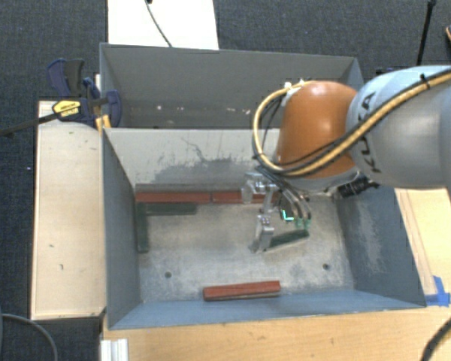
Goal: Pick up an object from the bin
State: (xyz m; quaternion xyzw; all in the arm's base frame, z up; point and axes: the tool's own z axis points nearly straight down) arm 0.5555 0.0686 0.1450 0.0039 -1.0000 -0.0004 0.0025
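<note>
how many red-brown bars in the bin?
3. The front bar lies along the near side of the bin; two back bars lie end to end along the far side, the right one reaching behind the gripper. The arm may hide more.

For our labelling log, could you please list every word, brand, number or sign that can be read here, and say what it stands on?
"KU": dark letters on the arm's grey housing; the cables cross the rest of the word, so it cannot be read.
No text can be seen on the red-brown bars, the dark green pieces or the bin.
</note>
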